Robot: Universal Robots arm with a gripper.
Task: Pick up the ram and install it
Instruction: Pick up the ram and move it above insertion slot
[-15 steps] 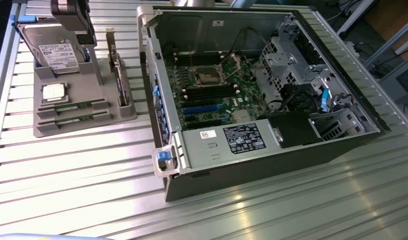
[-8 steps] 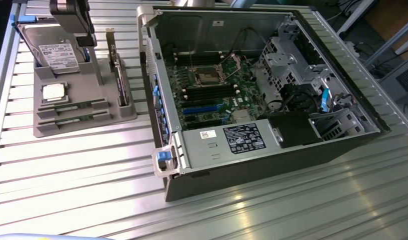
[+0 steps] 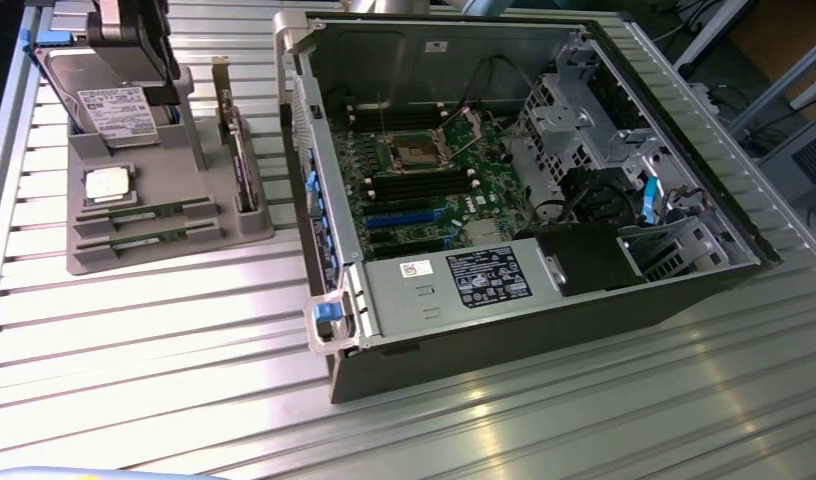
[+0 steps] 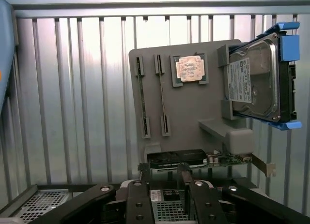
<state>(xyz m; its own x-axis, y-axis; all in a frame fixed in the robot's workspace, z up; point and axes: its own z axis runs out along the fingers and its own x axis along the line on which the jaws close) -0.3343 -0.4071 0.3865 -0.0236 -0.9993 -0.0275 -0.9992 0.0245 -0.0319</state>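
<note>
Wrist view: with gripper [image 4: 165, 183] spread empty at the gray holder's [image 4: 193, 108] card [image 4: 177, 158] end, risks pinching card instead of ram [image 4: 162, 96].

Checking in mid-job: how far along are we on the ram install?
Done: nothing yet. Both ram sticks sit in their slots on the gray holder, beside the processor and hard drive. In hand: nothing. The gripper is open and empty, with the holder ahead of it. Left: the whole job, meaning lifting a stick off the holder and seating it inside the open computer case.
</note>
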